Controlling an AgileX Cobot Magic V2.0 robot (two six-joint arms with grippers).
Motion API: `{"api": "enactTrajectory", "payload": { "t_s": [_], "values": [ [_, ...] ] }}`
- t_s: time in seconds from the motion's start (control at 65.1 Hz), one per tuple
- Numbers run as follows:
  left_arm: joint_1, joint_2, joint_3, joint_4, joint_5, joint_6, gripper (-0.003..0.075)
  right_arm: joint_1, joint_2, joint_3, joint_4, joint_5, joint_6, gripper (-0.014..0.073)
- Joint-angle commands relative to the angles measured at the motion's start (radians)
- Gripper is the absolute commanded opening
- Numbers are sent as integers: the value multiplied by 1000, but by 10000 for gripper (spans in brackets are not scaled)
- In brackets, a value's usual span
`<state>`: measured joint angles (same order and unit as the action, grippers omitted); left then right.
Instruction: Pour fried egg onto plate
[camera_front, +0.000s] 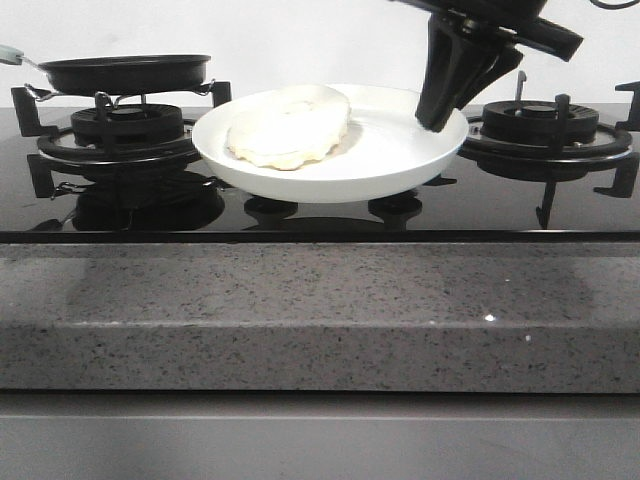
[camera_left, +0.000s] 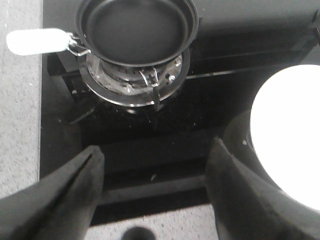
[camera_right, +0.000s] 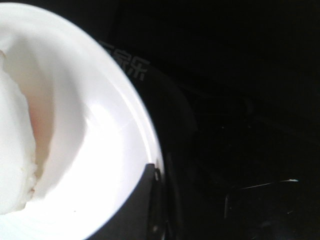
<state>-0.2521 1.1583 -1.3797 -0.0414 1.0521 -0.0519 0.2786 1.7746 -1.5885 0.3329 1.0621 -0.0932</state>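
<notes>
The fried egg (camera_front: 289, 128) lies pale side up on the left half of the white plate (camera_front: 400, 150), its yolk hidden. The plate is held up off the cooktop, tilted toward the front, between the two burners. My right gripper (camera_front: 436, 120) comes down from above and is shut on the plate's right rim. In the right wrist view one finger (camera_right: 145, 205) lies inside the rim of the plate (camera_right: 100, 150), with the egg (camera_right: 12, 150) farther in. My left gripper (camera_left: 156, 147) is open with nothing in it, over the cooktop's front edge. It is well above the level of the plate (camera_left: 290, 135).
A small black frying pan (camera_front: 125, 72) stands empty on the left burner (camera_front: 120, 135), seen from above in the left wrist view (camera_left: 135, 27) with its pale handle (camera_left: 35, 41) pointing outward. The right burner (camera_front: 540, 125) is bare. A speckled stone counter (camera_front: 320, 310) runs along the front.
</notes>
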Motion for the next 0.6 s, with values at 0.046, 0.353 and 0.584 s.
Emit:
{"api": "enactTrajectory", "payload": {
  "t_s": [0.046,0.353,0.584],
  "values": [
    [-9,-21,-34,-14,-21,-19,430,-2,-47,-21,17,-33,-7,-69],
    [-9,-21,-34,-15,-33,-19,430,-2,-47,-21,17,-33,-7,-69],
    [-9,-21,-34,-15,-33,-19,430,-2,-47,-21,17,-33,-7,-69]
  ]
}}
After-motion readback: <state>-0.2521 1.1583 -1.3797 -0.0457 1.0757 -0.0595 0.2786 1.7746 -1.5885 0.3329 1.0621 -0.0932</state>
